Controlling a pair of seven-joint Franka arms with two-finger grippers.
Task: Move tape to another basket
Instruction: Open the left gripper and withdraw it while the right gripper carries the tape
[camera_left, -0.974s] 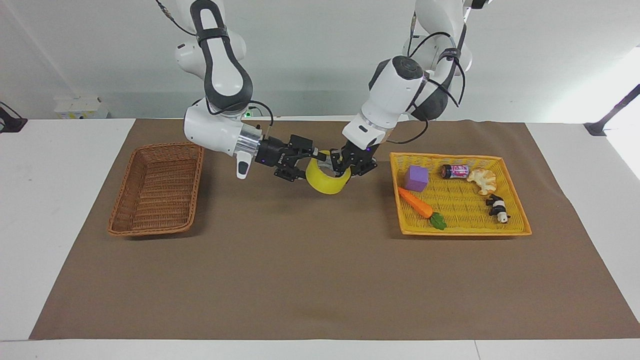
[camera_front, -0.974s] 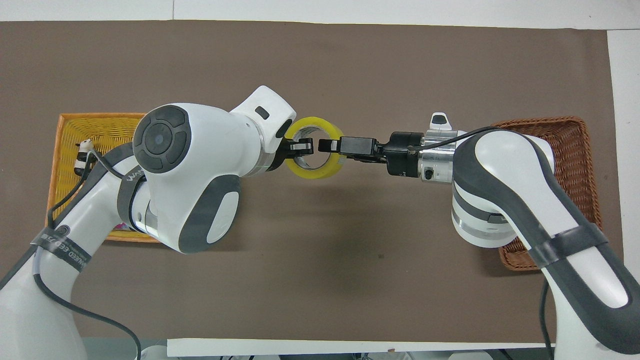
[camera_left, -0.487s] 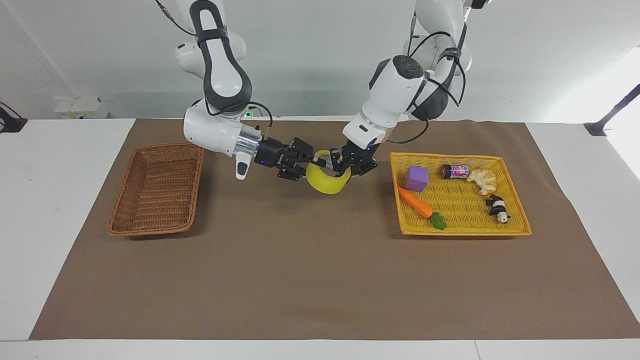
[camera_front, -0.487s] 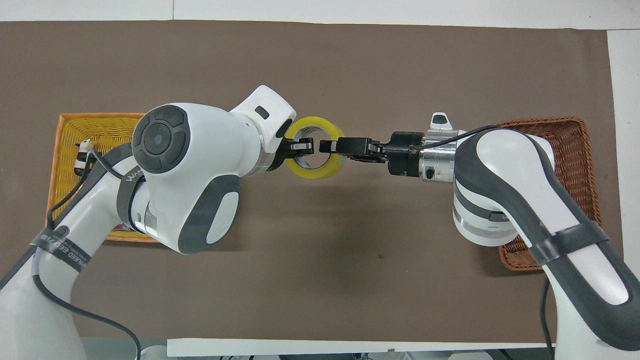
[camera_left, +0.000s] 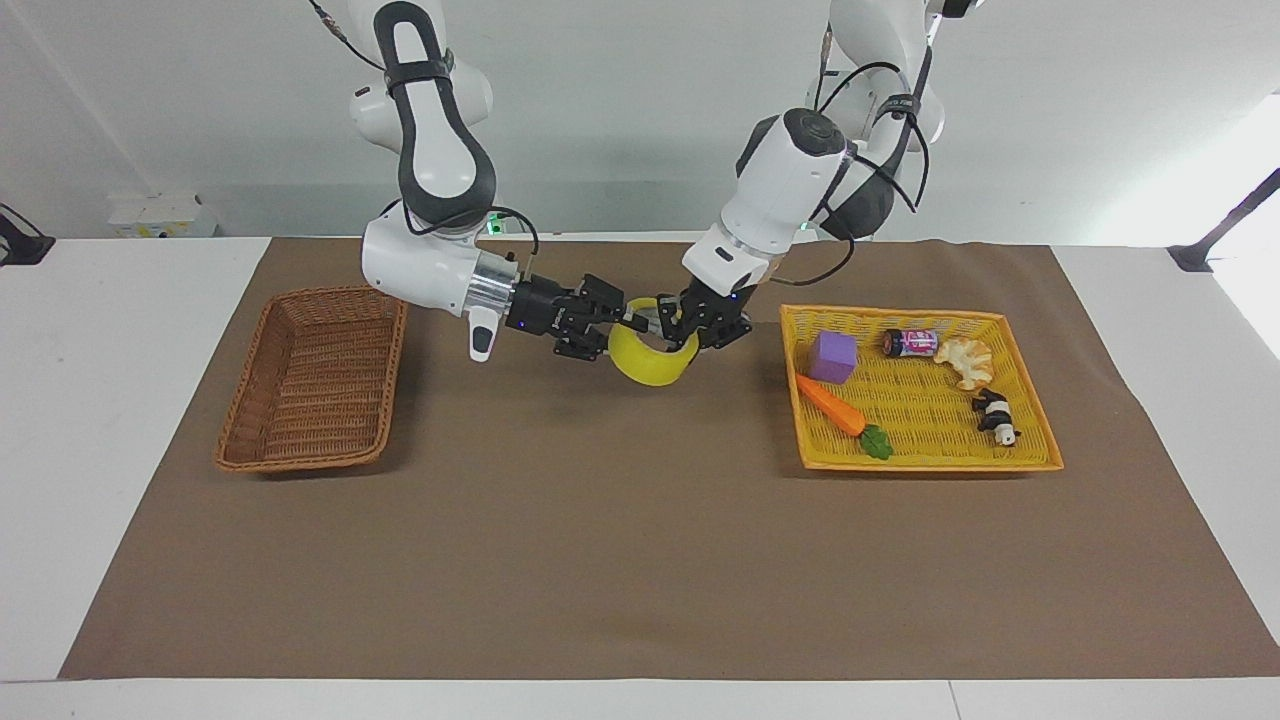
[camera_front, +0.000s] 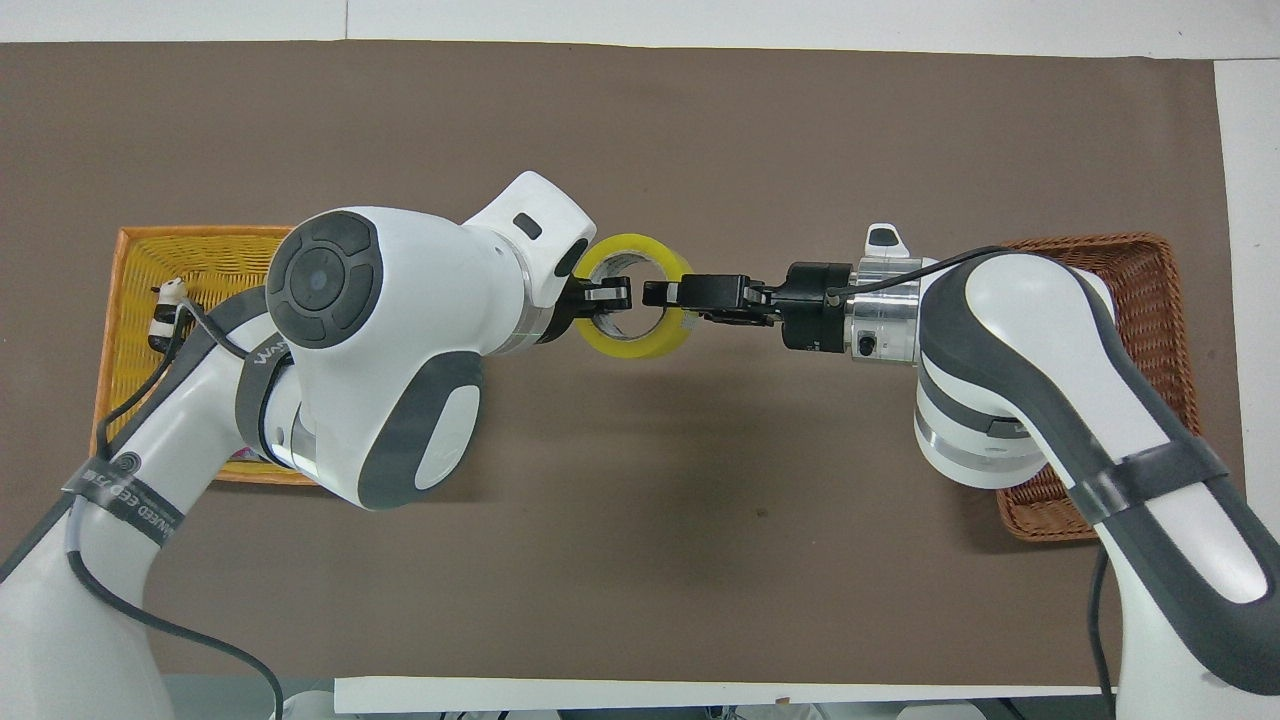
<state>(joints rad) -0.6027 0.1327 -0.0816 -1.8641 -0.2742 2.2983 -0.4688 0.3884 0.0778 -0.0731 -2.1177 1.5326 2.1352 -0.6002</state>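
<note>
The yellow tape roll (camera_left: 650, 362) hangs in the air over the brown mat between the two baskets; it also shows in the overhead view (camera_front: 632, 343). My left gripper (camera_left: 688, 335) is shut on the rim nearest the yellow basket, seen from above too (camera_front: 603, 297). My right gripper (camera_left: 630, 324) reaches in level from the brown basket's end and is shut on the facing rim (camera_front: 662, 293). The dark brown wicker basket (camera_left: 330, 293) stands empty at the right arm's end; my right arm partly covers it from above (camera_front: 1150, 290).
The yellow-orange tray basket (camera_left: 930, 463) at the left arm's end holds a purple cube (camera_left: 833, 357), a carrot (camera_left: 835, 405), a can (camera_left: 910, 343), a bread piece (camera_left: 965, 362) and a panda toy (camera_left: 995, 415). My left arm covers most of it from above (camera_front: 180, 240).
My right gripper has closed its fingers onto the tape's rim. The tape and both grippers have stayed in about the same place.
</note>
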